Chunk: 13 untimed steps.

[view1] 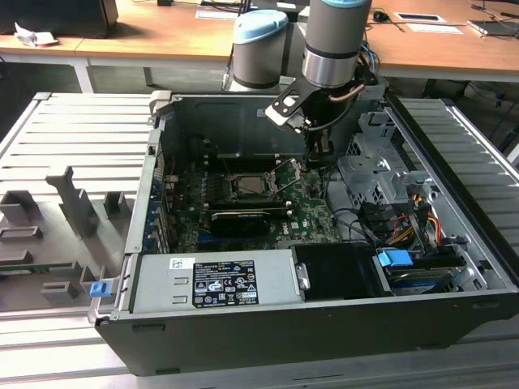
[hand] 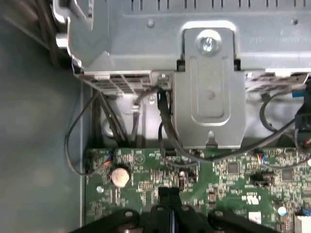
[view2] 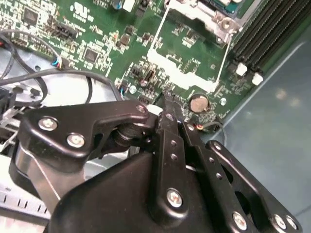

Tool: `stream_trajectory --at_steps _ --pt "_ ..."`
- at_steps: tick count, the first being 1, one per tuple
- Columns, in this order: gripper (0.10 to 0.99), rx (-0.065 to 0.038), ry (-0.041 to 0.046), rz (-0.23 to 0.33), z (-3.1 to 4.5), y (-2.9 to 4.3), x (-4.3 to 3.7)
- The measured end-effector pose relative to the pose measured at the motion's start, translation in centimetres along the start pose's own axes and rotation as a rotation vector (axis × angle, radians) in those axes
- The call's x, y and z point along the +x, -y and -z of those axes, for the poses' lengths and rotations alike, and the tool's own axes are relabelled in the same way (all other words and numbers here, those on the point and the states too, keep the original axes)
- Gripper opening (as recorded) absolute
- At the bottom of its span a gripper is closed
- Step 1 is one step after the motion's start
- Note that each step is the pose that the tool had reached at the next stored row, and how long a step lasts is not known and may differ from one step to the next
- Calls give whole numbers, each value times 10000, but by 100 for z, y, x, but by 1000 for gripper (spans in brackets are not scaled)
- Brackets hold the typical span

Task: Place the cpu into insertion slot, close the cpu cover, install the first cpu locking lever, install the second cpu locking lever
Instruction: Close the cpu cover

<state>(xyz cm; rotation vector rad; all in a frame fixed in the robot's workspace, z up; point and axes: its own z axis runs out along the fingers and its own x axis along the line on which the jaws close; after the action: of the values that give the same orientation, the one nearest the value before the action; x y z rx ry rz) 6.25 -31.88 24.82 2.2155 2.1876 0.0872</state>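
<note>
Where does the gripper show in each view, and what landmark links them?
Exterior view: the gripper is inside the case, over the motherboard, to the exterior view's right of the insertion slot.
Second wrist view: gripper over the motherboard, close to the coin cell.
First wrist view: gripper over the motherboard, near that coin cell.
Shared landmark: the green motherboard.

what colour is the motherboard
Green. The motherboard shows best in the second wrist view.
</note>
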Motion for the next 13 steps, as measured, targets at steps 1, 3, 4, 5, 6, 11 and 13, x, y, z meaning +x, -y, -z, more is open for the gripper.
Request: stream_trajectory --at_steps 1,3,4,5,6,11,13 --pt "106 0 0 5 -11 9 0" --pt "106 11 3 8 -15 41 -1" --pt "106 27 1 6 -13 70 -1" --pt "106 44 1 6 20 142 -1" --pt "106 46 1 6 52 179 -1" --pt "106 45 -16 5 97 460 -4" --pt "106 25 -26 6 102 610 -6"
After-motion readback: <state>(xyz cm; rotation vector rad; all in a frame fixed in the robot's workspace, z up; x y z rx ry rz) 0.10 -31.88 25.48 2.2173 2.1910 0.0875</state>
